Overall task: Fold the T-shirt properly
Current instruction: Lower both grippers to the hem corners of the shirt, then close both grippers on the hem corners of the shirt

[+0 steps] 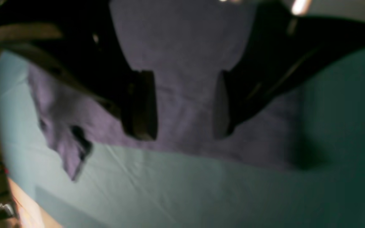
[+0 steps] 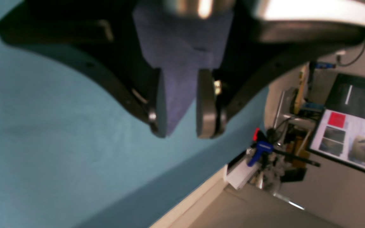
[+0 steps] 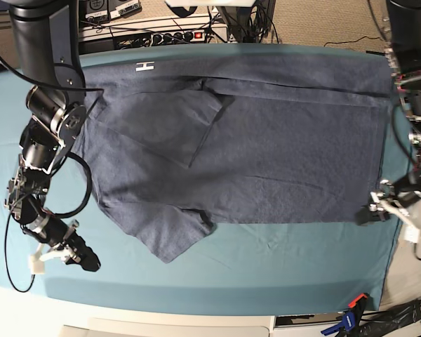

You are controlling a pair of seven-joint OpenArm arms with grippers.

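The blue-grey T-shirt lies spread flat across the teal table cloth. Its white neck label is at the back left, and one sleeve points toward the front edge. My left gripper hovers at the shirt's front right corner. In the left wrist view the left gripper is open, with the T-shirt lying under the gap. My right gripper is over bare cloth at the front left, apart from the shirt. Seen from its own wrist, the right gripper is open, and a point of the T-shirt shows through the gap.
A power strip and cables lie behind the table's back edge. A blue clamp grips the front right corner. The table edge runs close below the right gripper, and a poster board stands beyond it.
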